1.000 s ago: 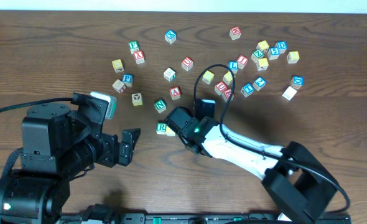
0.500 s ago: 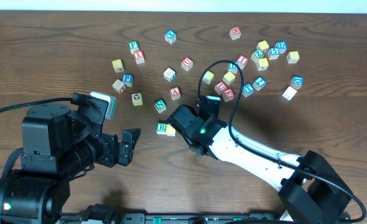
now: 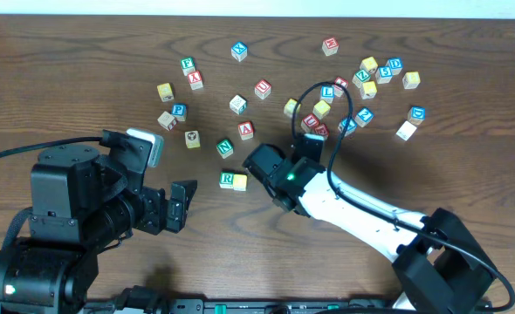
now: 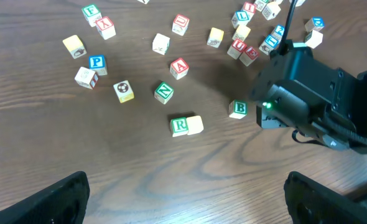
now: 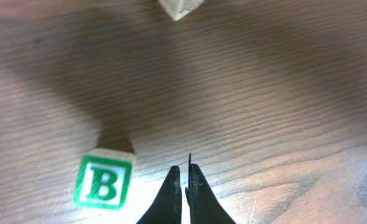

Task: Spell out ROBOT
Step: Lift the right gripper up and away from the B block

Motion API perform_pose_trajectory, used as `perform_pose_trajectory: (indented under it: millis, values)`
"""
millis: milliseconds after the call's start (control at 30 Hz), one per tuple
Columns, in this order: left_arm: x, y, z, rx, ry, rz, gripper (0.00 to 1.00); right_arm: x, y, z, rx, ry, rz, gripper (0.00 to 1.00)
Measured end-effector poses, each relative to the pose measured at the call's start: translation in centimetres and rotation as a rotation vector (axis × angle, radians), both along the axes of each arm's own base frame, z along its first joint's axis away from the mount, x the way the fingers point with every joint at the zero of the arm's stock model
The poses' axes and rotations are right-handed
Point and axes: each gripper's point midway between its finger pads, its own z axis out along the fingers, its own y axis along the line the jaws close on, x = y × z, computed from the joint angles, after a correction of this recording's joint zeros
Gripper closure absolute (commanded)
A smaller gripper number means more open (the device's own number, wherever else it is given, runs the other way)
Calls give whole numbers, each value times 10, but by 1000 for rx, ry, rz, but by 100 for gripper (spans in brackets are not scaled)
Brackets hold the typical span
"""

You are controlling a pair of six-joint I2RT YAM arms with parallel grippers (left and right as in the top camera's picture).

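Observation:
A green R block (image 3: 227,180) lies mid-table with a pale yellow block (image 3: 240,182) touching its right side; both also show in the left wrist view, the R block (image 4: 179,126) and the pale block (image 4: 195,124). A green B block (image 5: 102,185) lies just left of my right gripper (image 5: 185,177), which is shut and empty, with its tips near the wood. The B block also shows in the left wrist view (image 4: 238,109). In the overhead view the right wrist (image 3: 275,167) covers it. My left gripper (image 4: 183,199) is open and empty, nearer the front than the R block.
Loose letter blocks lie further back: a green N (image 3: 225,148), a red A (image 3: 246,131), a red U (image 3: 263,88), and a blue P (image 3: 179,110). A dense cluster of blocks (image 3: 362,78) sits at the back right. A black cable (image 3: 323,96) loops over the right arm.
My right arm has drawn back to the right, away from the R block and the pale block beside it. The left arm has not moved.

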Motion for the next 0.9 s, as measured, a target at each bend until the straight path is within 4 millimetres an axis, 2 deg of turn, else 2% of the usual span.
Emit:
perform_pose_trajectory:
  millis: [133, 433, 900]
  values:
    - [0, 0, 0, 0, 0, 0, 2, 1, -3, -5, 16, -7, -28, 99]
    - [0, 0, 0, 0, 0, 0, 2, -4, 3, -29, 70, 16, -33, 99]
    - [0, 0, 0, 0, 0, 0, 2, -3, 16, -44, 156, 4, 7, 99]
